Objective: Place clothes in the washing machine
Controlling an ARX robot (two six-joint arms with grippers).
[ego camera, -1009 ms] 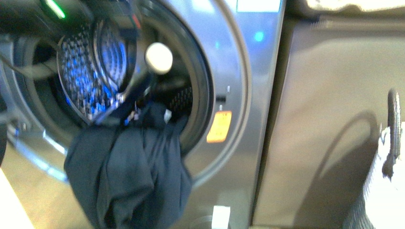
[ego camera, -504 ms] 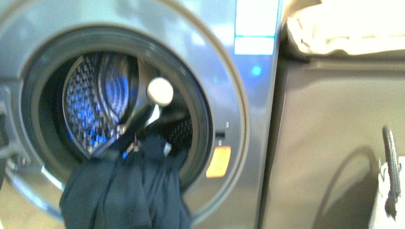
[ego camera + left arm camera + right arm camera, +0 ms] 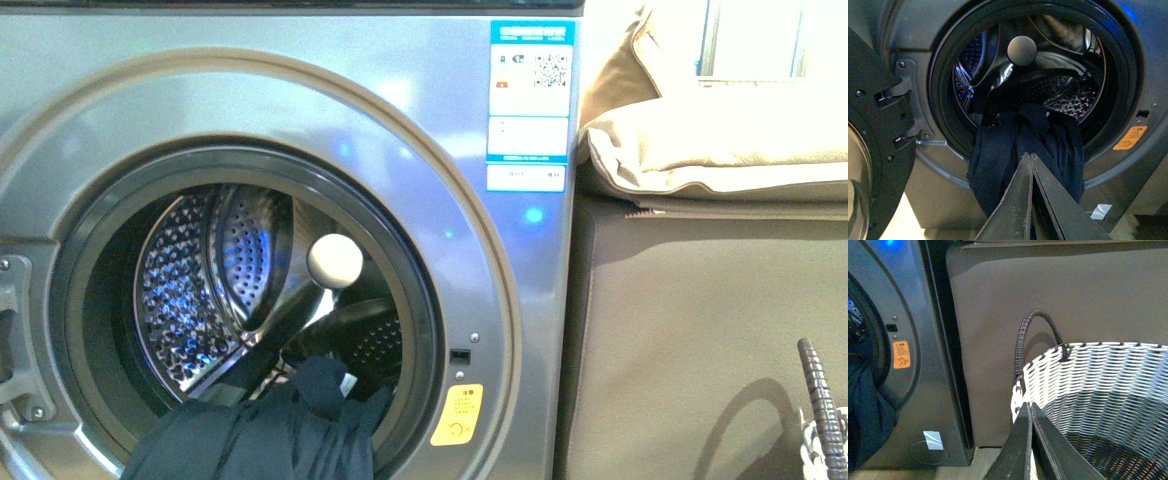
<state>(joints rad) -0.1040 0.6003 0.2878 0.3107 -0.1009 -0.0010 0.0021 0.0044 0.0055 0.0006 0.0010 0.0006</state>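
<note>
The dark navy clothes hang half out of the washing machine, draped over the lower rim of its round mouth, with the upper part lying inside the perforated drum. In the left wrist view the clothes spill down the front, and my left gripper is shut with nothing in it, its tips in front of the hanging fabric. My right gripper is shut and holds nothing, over the rim of a white woven basket. Neither gripper shows in the front view.
The machine's open door stands at the left. A beige-grey cabinet adjoins the machine on the right, with beige cushions on top. The basket has a dark handle and stands in front of the cabinet.
The front view has tilted upward: the machine and the clothes sit lower in frame, and the label and cushions have come into view. The clothes still hang over the rim.
</note>
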